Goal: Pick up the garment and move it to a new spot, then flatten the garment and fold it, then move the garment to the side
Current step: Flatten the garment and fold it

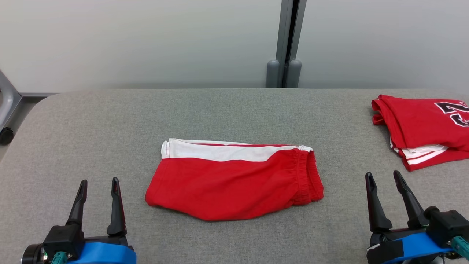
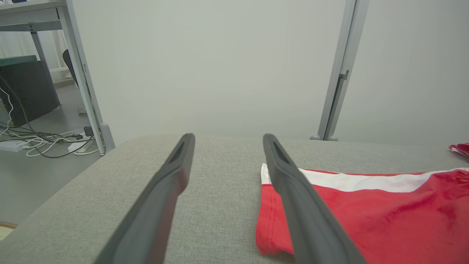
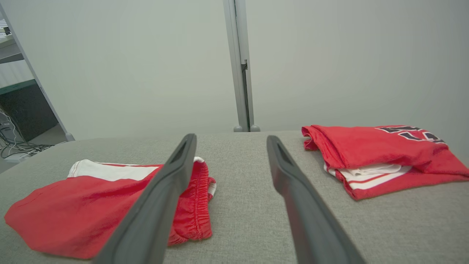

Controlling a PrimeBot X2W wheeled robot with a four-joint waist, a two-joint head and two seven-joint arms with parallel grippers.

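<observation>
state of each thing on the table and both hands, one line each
shorts: folded, lying flat in the middle, not held
jersey: folded, far right, untouched
left hand: open, empty, left of the shorts
right hand: open, empty, right of the shorts

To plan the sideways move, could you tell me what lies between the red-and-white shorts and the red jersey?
Bare grey fabric tabletop separates the red-and-white shorts and red jersey, seen in the head view.
</observation>
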